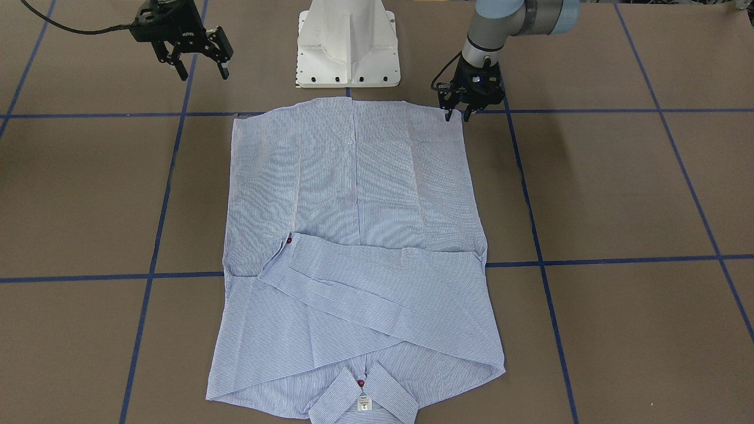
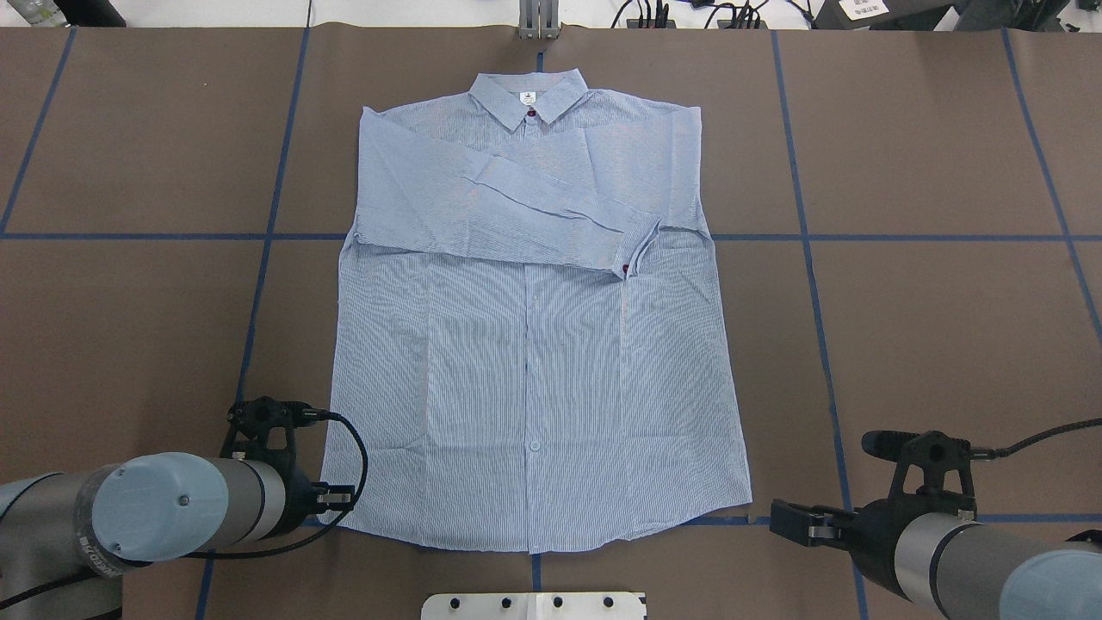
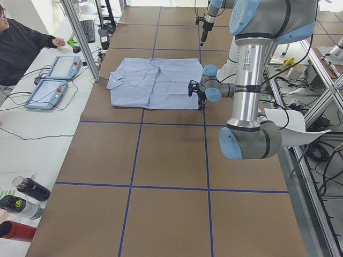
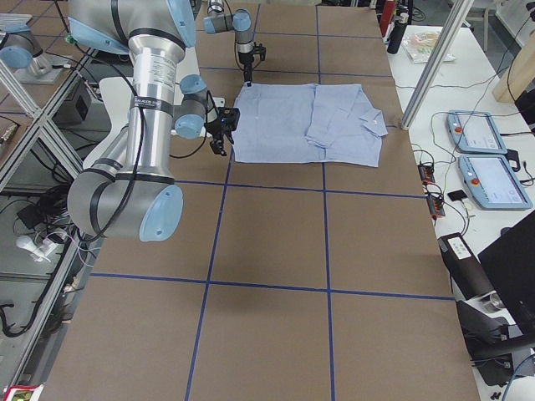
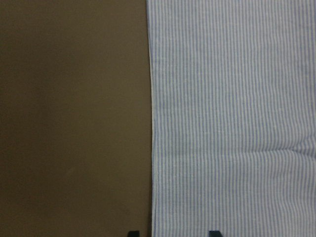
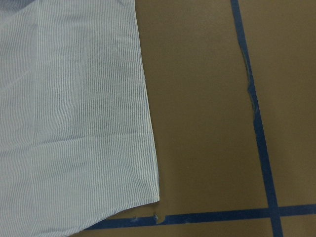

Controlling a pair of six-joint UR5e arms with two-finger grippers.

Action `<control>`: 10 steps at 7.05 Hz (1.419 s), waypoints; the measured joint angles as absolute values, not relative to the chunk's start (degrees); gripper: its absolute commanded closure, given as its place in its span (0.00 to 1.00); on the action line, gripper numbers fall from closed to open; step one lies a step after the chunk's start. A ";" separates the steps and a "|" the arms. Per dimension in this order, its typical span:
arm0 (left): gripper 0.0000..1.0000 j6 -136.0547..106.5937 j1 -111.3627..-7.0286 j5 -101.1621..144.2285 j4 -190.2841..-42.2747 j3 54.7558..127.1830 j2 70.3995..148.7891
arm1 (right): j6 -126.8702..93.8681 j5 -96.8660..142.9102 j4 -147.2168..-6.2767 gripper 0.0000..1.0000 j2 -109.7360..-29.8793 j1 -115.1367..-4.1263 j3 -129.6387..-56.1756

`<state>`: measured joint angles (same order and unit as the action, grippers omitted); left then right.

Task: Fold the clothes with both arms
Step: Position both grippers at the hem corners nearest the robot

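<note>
The light blue striped shirt (image 1: 353,194) (image 2: 534,344) lies flat and buttoned, collar (image 2: 529,95) at the far side, hem toward the robot's base. Both sleeves are folded across the chest. My left gripper (image 1: 455,115) (image 2: 337,499) is low at the hem's left corner and open. In the left wrist view its two fingertips (image 5: 132,232) straddle the shirt's side edge (image 5: 152,148). My right gripper (image 1: 203,66) (image 2: 779,519) hangs open and empty above the table, just outside the hem's right corner (image 6: 157,199), apart from the cloth.
The white pedestal base (image 1: 347,47) stands just behind the hem. Blue tape lines (image 1: 618,259) grid the brown table. A person (image 3: 16,45) sits by two teach pendants (image 3: 53,80) at the far end, and bottles (image 3: 24,198) stand near a corner.
</note>
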<state>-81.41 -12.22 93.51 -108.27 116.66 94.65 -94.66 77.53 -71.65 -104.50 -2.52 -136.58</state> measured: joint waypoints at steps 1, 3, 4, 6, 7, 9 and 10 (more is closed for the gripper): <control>0.54 -81.45 -12.22 93.51 -108.28 116.69 94.65 | -94.66 77.52 -71.67 0.00 -104.50 -2.45 -136.58; 0.54 -81.52 -12.22 93.54 -108.28 116.78 94.72 | -94.66 77.52 -71.64 0.00 -104.50 -2.39 -136.58; 0.54 -81.59 -12.22 93.60 -108.28 116.86 94.73 | -94.66 77.52 -71.63 0.00 -104.50 -2.38 -136.58; 0.56 -81.67 -12.22 94.67 -108.22 116.86 94.74 | -94.66 77.52 -71.67 0.00 -104.50 -2.37 -136.58; 0.58 -81.69 -12.23 95.11 -108.18 116.78 94.73 | -94.66 77.52 -71.65 0.00 -104.50 -2.34 -136.58; 0.59 -81.72 -12.24 95.33 -108.09 116.77 94.55 | -94.66 77.52 -71.65 0.00 -104.50 -2.30 -136.58; 0.59 -81.73 -12.24 95.35 -108.05 116.79 94.27 | -94.66 77.52 -71.69 0.00 -104.50 -2.29 -136.58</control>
<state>-81.73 -12.24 95.35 -108.05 116.79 94.27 -94.66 77.52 -71.69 -104.50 -2.29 -136.58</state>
